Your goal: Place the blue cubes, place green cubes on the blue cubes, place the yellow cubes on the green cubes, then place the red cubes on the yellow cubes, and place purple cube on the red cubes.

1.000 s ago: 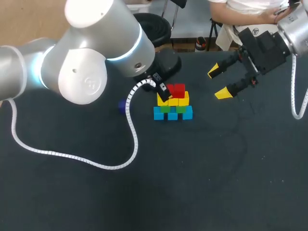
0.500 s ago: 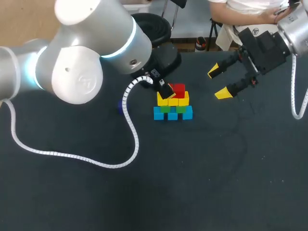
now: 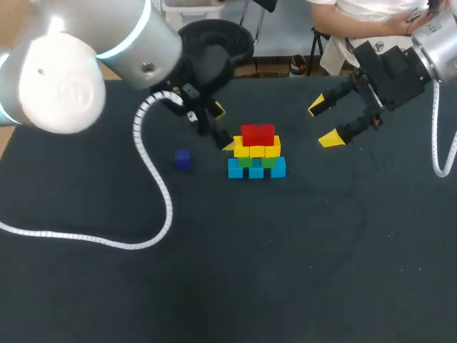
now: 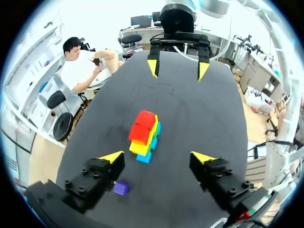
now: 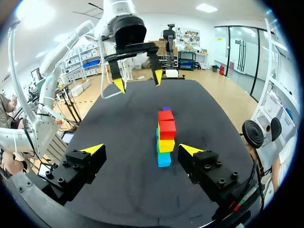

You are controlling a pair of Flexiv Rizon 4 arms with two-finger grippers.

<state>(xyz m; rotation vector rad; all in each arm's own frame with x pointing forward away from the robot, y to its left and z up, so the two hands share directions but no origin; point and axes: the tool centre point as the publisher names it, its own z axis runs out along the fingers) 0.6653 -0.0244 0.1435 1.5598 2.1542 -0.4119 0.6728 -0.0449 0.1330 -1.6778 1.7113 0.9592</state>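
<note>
Four layers are up on the black table top (image 3: 300, 257): the blue plastic cubes (image 3: 256, 169) sit at the bottom as the base, the green cubes (image 3: 245, 161) on them, then the yellow cubes (image 3: 257, 151), w/ the red cubes (image 3: 258, 134) side by side on top, so there's a flat seat for the last piece. That last piece, the small purple cube (image 3: 183, 159), lies alone on the table, apart from the stack on its left side. Our left gripper (image 3: 223, 127) hangs between stack & purple cube w/ its claw spread wide, holding nothing; one yellow tip is close by the yellow layer, tho we can't tell if it touches. We judge this arm is best placed to fetch the purple one, being nearer. Our right gripper (image 3: 323, 122) is also wide & empty, held off to the stack's right, prob. to keep clear of the tower
</note>
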